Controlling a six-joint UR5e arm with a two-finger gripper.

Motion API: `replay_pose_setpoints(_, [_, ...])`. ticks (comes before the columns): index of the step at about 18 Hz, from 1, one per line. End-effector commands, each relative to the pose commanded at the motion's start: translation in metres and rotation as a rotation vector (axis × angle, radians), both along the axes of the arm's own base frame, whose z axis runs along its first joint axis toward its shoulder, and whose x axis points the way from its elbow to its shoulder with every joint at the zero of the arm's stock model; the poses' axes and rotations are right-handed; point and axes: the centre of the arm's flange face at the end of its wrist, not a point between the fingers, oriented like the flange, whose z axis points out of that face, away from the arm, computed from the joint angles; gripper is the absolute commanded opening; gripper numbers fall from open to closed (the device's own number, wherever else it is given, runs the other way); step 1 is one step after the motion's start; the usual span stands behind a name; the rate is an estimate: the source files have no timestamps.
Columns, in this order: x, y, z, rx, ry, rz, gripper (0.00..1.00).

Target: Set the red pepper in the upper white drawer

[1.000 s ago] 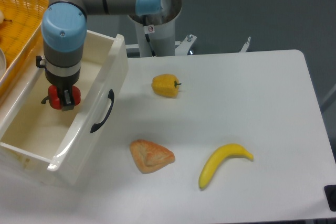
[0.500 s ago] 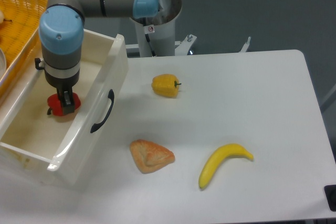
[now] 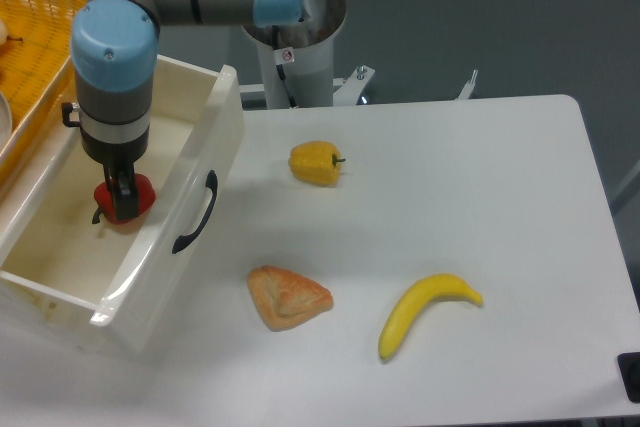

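The task looked nearly done: the red pepper [image 3: 126, 201] was already inside the upper white drawer [image 3: 222, 137], low down near the floor of the box and toward its front wall w/ the black handle [image 3: 196, 213]. The gripper [image 3: 122, 204] reached straight down into the drawer and its dark fingers [image 3: 123, 191] sat open by the pepper, so it apparently had let go of the pepper; whether the pepper already rested on the drawer bottom was hard to tell from this angle. What was left, by this view: pull the arm up and out. The yellow pepper [image 3: 316, 163], the pastry [image 3: 288, 297] and the banana [image 3: 424, 311] lay on the table [image 3: 520, 197], well apart from the drawer, untouched.
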Motion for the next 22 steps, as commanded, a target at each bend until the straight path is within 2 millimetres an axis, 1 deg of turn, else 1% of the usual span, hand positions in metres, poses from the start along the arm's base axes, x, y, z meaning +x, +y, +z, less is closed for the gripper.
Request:
replay_pose_setpoints(1, [0.0,0.0,0.009,0.02,-0.003,0.002,0.95])
replay_pose_setpoints(2, [-0.004,-0.001,0.018,0.038,-0.008,0.015,0.95])
replay_pose_setpoints(5, [-0.028,-0.004,0.032,0.084,-0.042,0.06,0.96])
replay_pose_setpoints(8, [-0.043,-0.009,0.046,0.143,-0.043,0.092,0.99])
replay_pose_setpoints(12, [-0.073,-0.012,0.057,0.212,-0.049,0.194,0.99])
replay_pose_setpoints(14, [-0.096,-0.017,0.063,0.245,-0.033,0.258,1.0])
replay_pose_setpoints(16, [-0.122,-0.026,0.064,0.25,-0.037,0.341,1.0])
replay_pose_setpoints(18, [-0.15,-0.039,0.061,0.227,-0.063,0.47,1.0])
replay_pose_setpoints(19, [-0.161,-0.045,0.06,0.217,-0.076,0.524,1.0])
replay_pose_setpoints(21, [-0.18,-0.056,0.047,0.194,-0.089,0.573,1.0])
replay_pose_setpoints(22, [-0.188,-0.061,0.036,0.177,-0.093,0.588,1.0])
